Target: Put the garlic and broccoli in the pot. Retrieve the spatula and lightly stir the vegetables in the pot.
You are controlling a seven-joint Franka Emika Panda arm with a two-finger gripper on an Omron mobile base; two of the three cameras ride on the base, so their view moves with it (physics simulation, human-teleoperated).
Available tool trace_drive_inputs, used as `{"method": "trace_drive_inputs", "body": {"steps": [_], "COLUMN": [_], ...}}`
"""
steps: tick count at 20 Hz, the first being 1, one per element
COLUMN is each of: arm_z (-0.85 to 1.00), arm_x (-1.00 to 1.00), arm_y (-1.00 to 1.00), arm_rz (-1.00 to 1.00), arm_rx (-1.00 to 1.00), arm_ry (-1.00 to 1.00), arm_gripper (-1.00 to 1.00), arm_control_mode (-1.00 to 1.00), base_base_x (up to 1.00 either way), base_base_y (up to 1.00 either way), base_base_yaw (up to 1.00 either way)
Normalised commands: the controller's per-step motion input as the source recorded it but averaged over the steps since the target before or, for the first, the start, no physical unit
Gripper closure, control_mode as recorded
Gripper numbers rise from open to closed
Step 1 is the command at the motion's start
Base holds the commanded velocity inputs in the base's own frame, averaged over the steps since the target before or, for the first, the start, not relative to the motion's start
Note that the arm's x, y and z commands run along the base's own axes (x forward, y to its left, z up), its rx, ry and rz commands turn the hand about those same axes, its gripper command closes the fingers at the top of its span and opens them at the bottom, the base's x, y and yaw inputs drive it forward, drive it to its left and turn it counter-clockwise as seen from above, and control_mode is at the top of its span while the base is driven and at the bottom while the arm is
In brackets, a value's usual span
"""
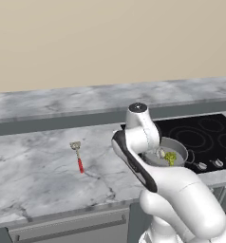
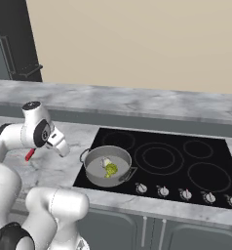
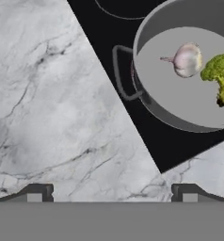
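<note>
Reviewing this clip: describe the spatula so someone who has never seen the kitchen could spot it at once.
Start at the black cooktop and move left onto the marble counter. The spatula lies flat there, alone, well apart from the pot. Its thin red handle and small slotted grey head set it apart.

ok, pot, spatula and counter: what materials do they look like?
Pot: brushed grey metal by its dull even sheen, with a loop handle. Spatula: grey slotted head, probably metal; glossy red handle, plastic or rubber, too small to tell. Counter: polished marble or a marble-look slab, white with grey veins.
</note>
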Motion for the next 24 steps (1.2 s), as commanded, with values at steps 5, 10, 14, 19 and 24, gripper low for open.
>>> {"method": "trace_drive_inputs", "body": {"steps": [5, 10, 14, 19, 24], "arm_z": [0.0, 0.0, 0.0, -0.07, -0.3], "arm_x": [0.25, 0.34, 0.13, 0.34, 0.38], "arm_y": [0.8, 0.75, 0.64, 0.51, 0.36], "arm_rz": [0.01, 0.08, 0.19, 0.15, 0.11], "arm_rx": [-0.01, 0.0, 0.0, 0.0, 0.0], "arm_ry": [0.01, 0.07, 0.17, 0.16, 0.19], "arm_gripper": [-1.0, -1.0, -1.0, -1.0, -1.0], "arm_control_mode": [-1.0, -1.0, -1.0, -1.0, -1.0], "base_base_x": [0.0, 0.0, 0.0, 0.0, 0.0], "base_base_y": [0.0, 0.0, 0.0, 0.0, 0.0], "base_base_yaw": [0.0, 0.0, 0.0, 0.0, 0.0]}}
